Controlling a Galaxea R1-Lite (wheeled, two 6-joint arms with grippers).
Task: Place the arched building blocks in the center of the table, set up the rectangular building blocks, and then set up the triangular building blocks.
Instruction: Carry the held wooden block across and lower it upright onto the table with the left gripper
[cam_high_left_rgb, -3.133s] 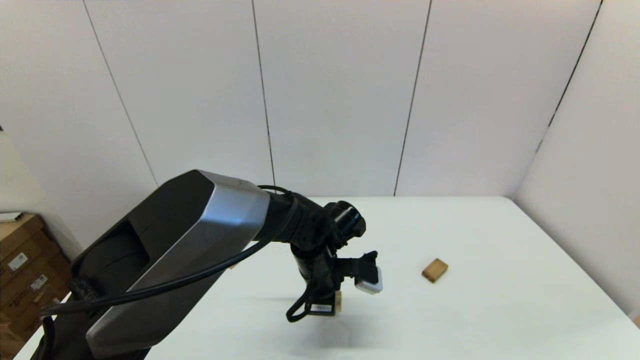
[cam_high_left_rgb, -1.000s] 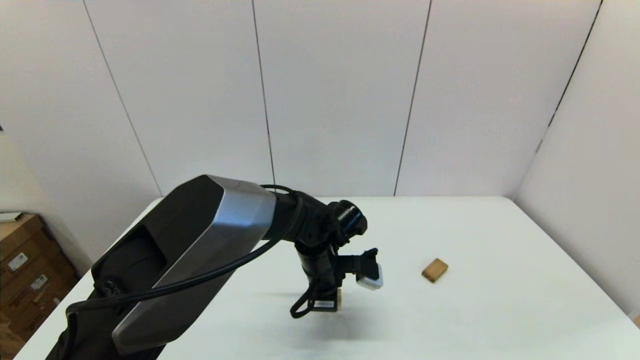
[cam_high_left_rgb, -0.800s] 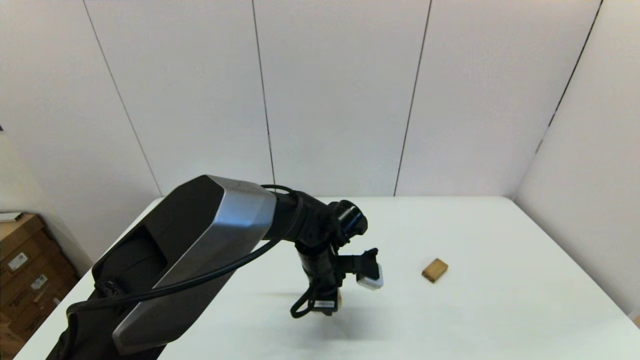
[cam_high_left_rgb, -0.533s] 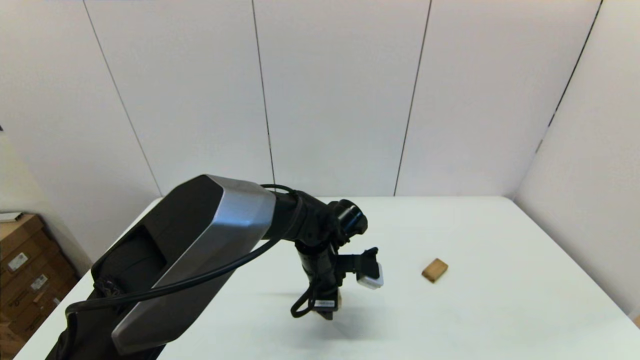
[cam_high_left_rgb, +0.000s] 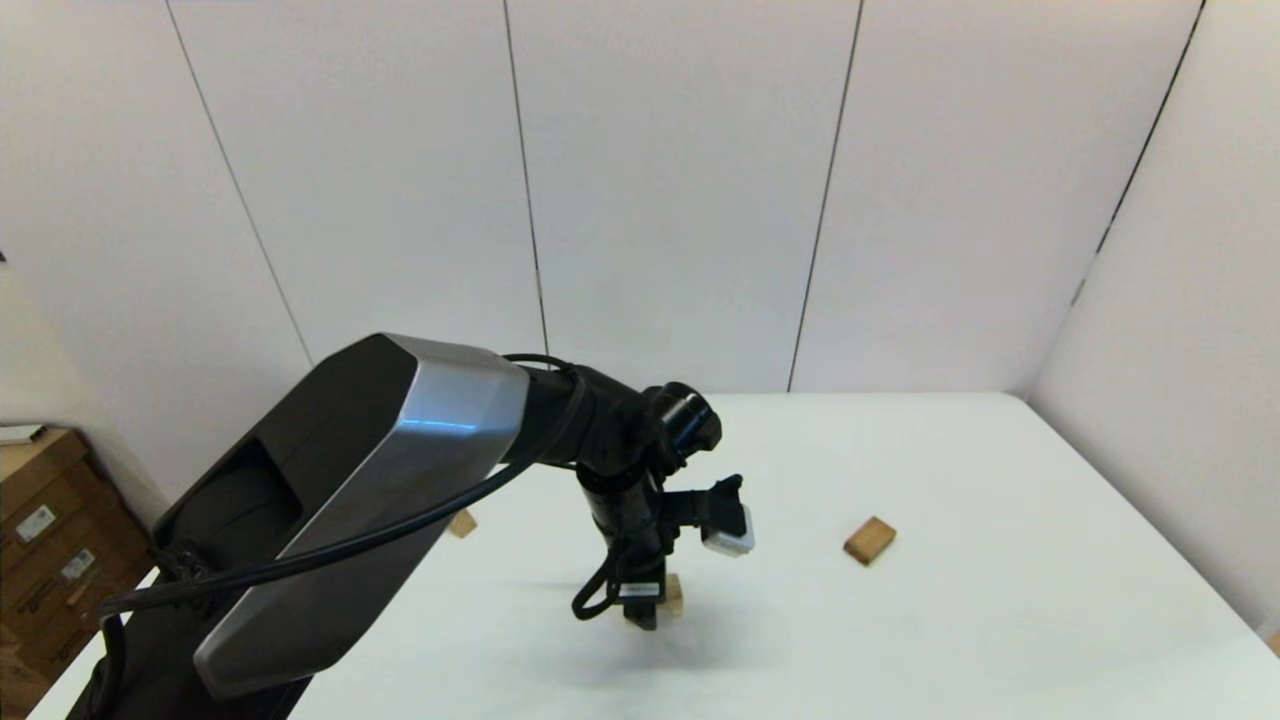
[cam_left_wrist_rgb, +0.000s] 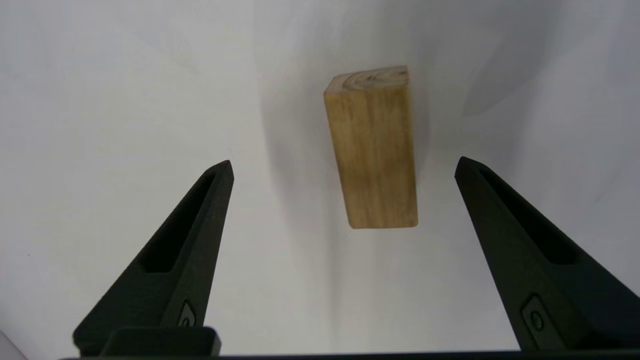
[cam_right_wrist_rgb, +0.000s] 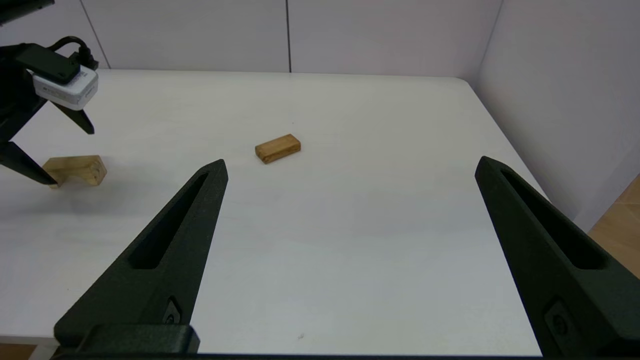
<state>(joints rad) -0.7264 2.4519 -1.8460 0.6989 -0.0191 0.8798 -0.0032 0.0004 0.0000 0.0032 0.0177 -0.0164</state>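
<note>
The arched building block (cam_left_wrist_rgb: 372, 150) stands on the white table (cam_high_left_rgb: 950, 640) near its middle, between the fingers of my left gripper (cam_left_wrist_rgb: 344, 165), which is open and touches it on neither side. From the head view only a corner of the arched block (cam_high_left_rgb: 674, 595) shows beside the left gripper (cam_high_left_rgb: 640, 610). The right wrist view shows the arched block (cam_right_wrist_rgb: 75, 170) with its notch facing down. The rectangular block (cam_high_left_rgb: 869, 540) lies flat to the right. A small wooden piece, likely the triangular block (cam_high_left_rgb: 462, 522), peeks out behind the left arm. My right gripper (cam_right_wrist_rgb: 351, 164) hangs open and empty over the table's near right.
White wall panels close off the table at the back and right. Cardboard boxes (cam_high_left_rgb: 50, 540) stand on the floor to the left. My left upper arm (cam_high_left_rgb: 330, 540) hides much of the table's left side.
My left gripper has opened and let go of the arched block, which now shows beside it. The left arm has drawn back a little leftward, uncovering the small piece behind it.
</note>
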